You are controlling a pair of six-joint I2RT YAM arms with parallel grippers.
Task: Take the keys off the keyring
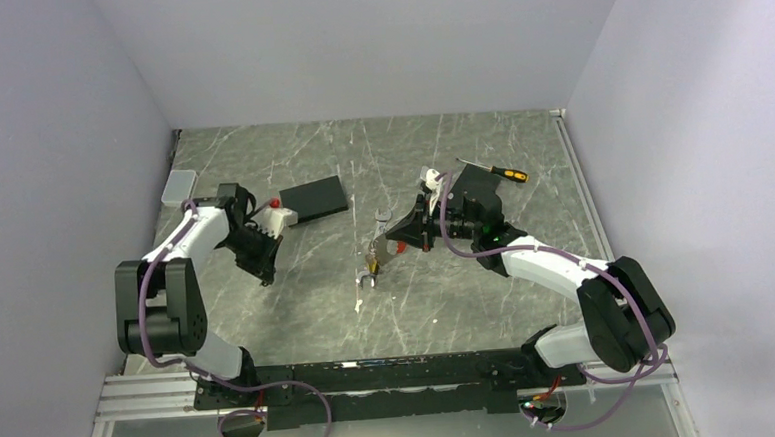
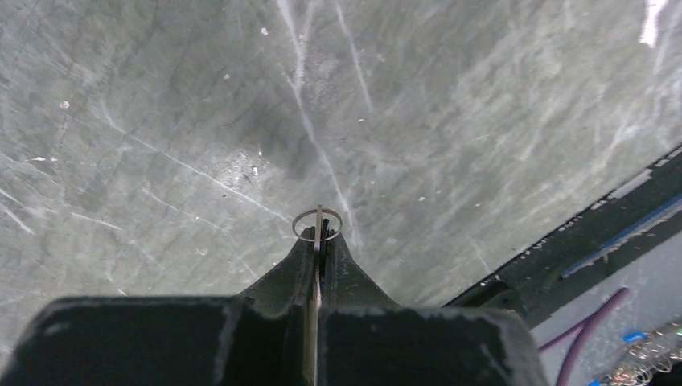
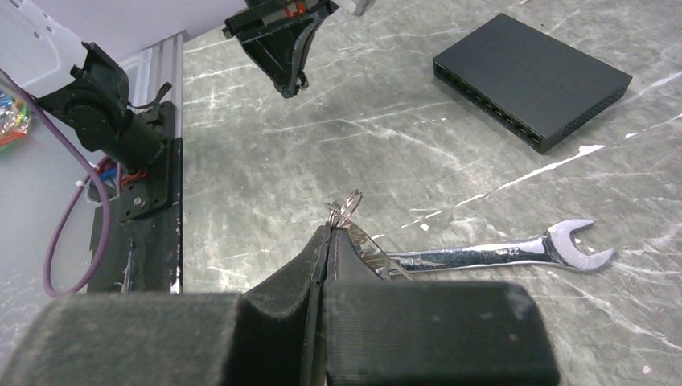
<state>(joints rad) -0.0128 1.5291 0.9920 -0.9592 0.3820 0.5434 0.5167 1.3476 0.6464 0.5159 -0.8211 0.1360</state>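
My left gripper (image 2: 320, 237) is shut on a flat silver key (image 2: 318, 215) with a thin metal ring (image 2: 299, 232) through its tip, held above the marble table. It also shows in the top view (image 1: 265, 275) and in the right wrist view (image 3: 288, 80). My right gripper (image 3: 330, 229) is shut on the keyring's thin wire ring (image 3: 348, 203), and a silver key blade (image 3: 378, 251) lies along its right finger. In the top view the right gripper (image 1: 389, 233) is mid-table with small brass keys (image 1: 373, 263) below it. I cannot make out the grey strap with red parts.
A long silver wrench (image 3: 499, 253) lies on the table just right of my right fingers. A black box (image 1: 312, 197) and a white block (image 1: 275, 218) sit at the back left, a screwdriver (image 1: 499, 172) at the back right. A white scrap (image 1: 358, 302) lies in front.
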